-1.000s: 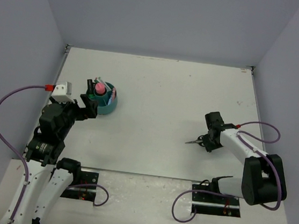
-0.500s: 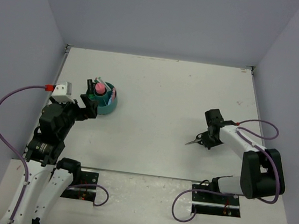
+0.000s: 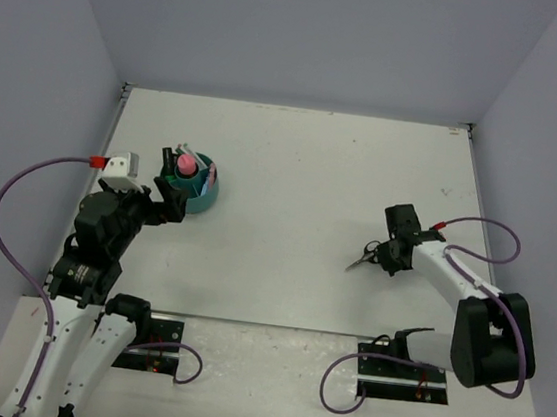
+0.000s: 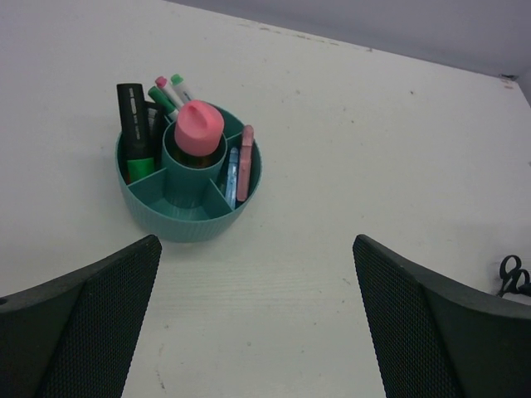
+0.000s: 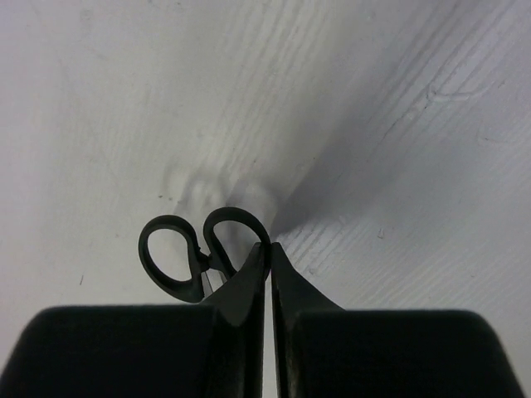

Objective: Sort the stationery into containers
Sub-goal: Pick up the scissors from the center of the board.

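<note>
The round teal organiser [image 3: 198,194] stands at the left of the table. In the left wrist view the organiser [image 4: 189,209] holds a pink stubby tube [image 4: 199,128], a green highlighter [image 4: 133,124], thin pens [image 4: 171,88], and pink [image 4: 245,162] and blue clips. My left gripper [image 3: 171,198] is open and empty just in front of it, its jaws wide apart [image 4: 255,242]. My right gripper [image 3: 386,257] is shut on one loop of the small black-handled scissors [image 5: 170,257], pinched at the gripper tips [image 5: 270,249]. The scissors [image 3: 360,258] point to the near left.
The white table [image 3: 313,172] is walled by grey panels on three sides. The scissors also show at the right edge of the left wrist view [image 4: 514,274]. Purple cables loop beside both arm bases.
My right gripper has shifted slightly and turned, and the scissors' handles swung with it. My left gripper has hardly moved.
</note>
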`<state>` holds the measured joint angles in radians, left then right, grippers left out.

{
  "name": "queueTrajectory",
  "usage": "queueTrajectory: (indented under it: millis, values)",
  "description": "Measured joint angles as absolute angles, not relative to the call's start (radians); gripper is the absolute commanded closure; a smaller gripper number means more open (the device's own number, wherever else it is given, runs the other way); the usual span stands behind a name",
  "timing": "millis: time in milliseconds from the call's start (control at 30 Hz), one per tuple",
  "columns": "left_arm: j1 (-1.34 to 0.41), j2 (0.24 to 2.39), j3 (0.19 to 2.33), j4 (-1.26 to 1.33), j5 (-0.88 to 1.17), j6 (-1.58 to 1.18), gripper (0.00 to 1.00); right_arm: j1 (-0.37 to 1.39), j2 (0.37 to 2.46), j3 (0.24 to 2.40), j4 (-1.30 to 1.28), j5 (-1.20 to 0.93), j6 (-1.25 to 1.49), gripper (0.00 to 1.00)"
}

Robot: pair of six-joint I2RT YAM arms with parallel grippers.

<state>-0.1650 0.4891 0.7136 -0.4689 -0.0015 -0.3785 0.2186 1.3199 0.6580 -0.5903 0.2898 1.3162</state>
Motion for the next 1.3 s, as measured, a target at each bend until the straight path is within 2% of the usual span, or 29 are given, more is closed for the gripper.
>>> queueTrajectory:
  millis: [100,200,300,367,467,533,667,733,1067,1233,1300]
  values:
    - [-0.166,0.506,0.691,-0.409,0.118,-0.405,0.0,0.258,1.193,0.627,-0.553,0.302,1.25,1.0]
    - [-0.176,0.56,0.596,-0.197,0.317,-0.504,0.0,0.344,1.037,0.614,-0.497,0.305,1.162,1.0]
    - [-0.292,0.689,0.498,-0.004,0.424,-0.612,0.0,0.457,0.907,0.62,-0.449,0.316,1.09,1.0]
    - [-0.484,0.793,0.494,0.045,0.378,-0.638,0.0,0.547,0.884,0.646,-0.453,0.336,1.046,1.0]
    - [-0.738,0.969,0.603,0.086,0.334,-0.64,0.02,0.674,0.913,0.708,-0.471,0.371,0.979,1.0]
    - [-0.796,1.046,0.677,0.122,0.306,-0.637,0.04,0.756,0.929,0.749,-0.485,0.395,0.932,1.0]
    - [-0.807,1.147,0.778,0.191,0.275,-0.634,0.13,0.885,0.938,0.813,-0.529,0.451,0.857,1.0]
    - [-0.813,1.192,0.801,0.214,0.26,-0.635,0.17,0.927,0.944,0.838,-0.552,0.478,0.836,1.0]
    - [-0.851,1.316,0.808,0.236,0.262,-0.645,0.53,1.052,1.028,0.944,-0.659,0.59,0.813,1.0]
    - [-0.858,1.316,0.817,0.246,0.272,-0.647,0.8,1.067,1.061,0.979,-0.687,0.62,0.818,1.0]
    - [-0.859,1.316,0.817,0.248,0.279,-0.65,0.84,1.07,1.061,0.983,-0.689,0.623,0.817,1.0]
